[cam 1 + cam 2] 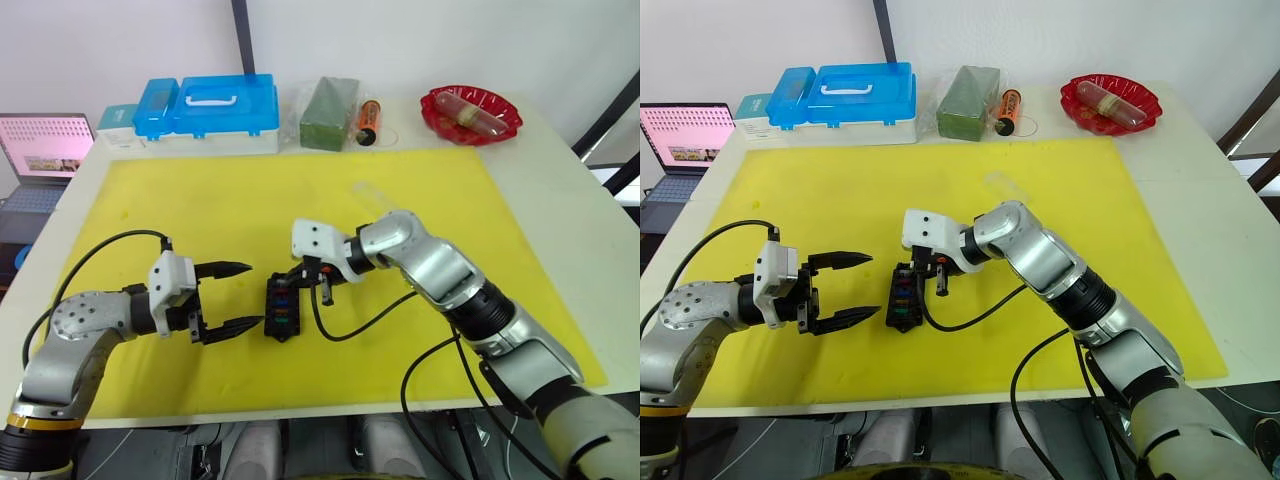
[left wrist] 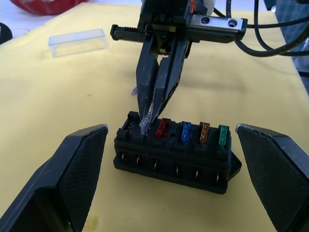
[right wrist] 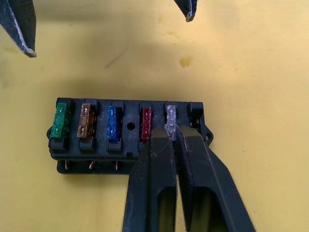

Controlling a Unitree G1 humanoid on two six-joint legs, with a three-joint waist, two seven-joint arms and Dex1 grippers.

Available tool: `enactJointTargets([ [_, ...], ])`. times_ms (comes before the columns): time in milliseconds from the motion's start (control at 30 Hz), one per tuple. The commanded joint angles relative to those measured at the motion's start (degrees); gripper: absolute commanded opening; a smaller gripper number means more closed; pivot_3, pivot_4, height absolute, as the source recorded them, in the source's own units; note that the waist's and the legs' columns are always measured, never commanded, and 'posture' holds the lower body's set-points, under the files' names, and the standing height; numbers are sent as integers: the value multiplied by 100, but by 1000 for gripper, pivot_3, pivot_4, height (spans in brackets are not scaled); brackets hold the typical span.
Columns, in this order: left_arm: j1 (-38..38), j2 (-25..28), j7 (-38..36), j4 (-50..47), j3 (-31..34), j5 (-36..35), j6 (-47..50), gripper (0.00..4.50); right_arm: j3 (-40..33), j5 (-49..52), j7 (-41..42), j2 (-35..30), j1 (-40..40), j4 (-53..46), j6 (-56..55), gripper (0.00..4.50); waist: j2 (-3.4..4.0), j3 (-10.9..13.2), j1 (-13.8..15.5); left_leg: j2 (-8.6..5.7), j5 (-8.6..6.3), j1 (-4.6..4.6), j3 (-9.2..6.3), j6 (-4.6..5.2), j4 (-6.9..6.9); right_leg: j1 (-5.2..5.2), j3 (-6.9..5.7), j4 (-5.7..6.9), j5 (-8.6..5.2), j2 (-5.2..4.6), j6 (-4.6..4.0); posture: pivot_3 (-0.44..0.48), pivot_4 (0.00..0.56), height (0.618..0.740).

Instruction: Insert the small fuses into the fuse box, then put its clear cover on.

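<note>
Four fuses, green [image 3: 61, 125], orange [image 3: 85, 122], blue [image 3: 112, 123] and red [image 3: 146, 123], sit seated in one row of the fuse box [image 1: 282, 308], which lies at lower centre of the yellow mat [image 1: 240, 190]. We note the right gripper [image 3: 171, 131] directly over the box, fingers clamped on the grey fuse [image 3: 171, 117] at the next slot. Our left gripper [image 1: 232, 297] hangs just left of the box, fingers wide apart, touching nothing. We find the clear cover [image 2: 77, 42] lying on the mat above the box, well apart.
</note>
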Motion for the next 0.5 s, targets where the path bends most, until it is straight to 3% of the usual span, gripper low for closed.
enactJointTargets([
  [33, -51, -14, -34, -32, -15, 9, -135, 4500, -58, -8, 14, -6, 36, -129, 3, 1226, 0, 0, 0, 0, 0, 0, 0, 0, 0, 0, 0, 0, 0, 0, 1, 0, 150, 740],
  [100, -63, -18, -40, -11, -12, 21, -149, 4500, -100, 17, -8, 16, 42, -135, 14, 1904, 0, 0, 0, 0, 0, 0, 0, 0, 0, 0, 0, 0, 1, 0, 1, 0, 150, 740],
  [500, -59, 1, -74, -1, 11, 1, -171, 4500, -545, 400, 93, 71, 31, -239, 63, 1904, 0, 0, -2, 0, 0, 0, 0, 0, 0, 0, 0, 1, 2, 0, 3, 0, 150, 740],
])
